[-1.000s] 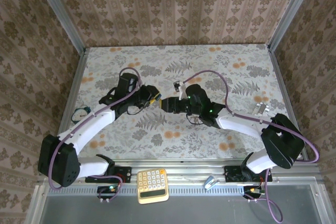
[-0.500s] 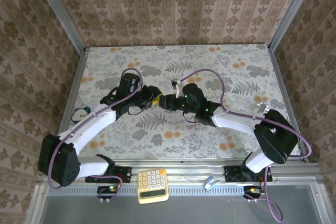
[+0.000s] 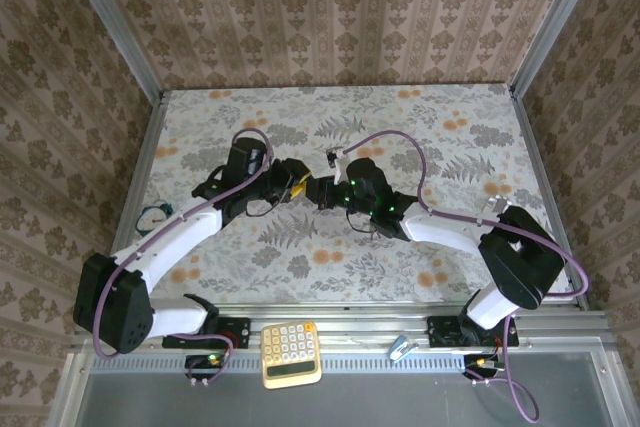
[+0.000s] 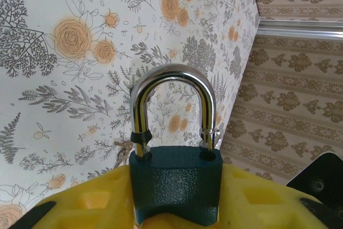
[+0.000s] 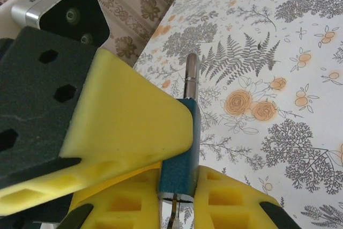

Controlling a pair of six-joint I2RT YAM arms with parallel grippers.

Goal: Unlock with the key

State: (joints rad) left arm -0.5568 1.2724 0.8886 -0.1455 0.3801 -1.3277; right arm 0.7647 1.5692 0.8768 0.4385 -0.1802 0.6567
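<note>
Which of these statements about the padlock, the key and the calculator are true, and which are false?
1. The left gripper clamps the padlock by its body. True.
2. The shackle is swung open. False: both of its legs sit in the body.
3. The key has its blade at the padlock's underside, between the fingers of the right gripper. True.
4. The calculator lies on the floral cloth between the two arms. False: it rests on the near rail, in front of the arm bases and off the table.
</note>
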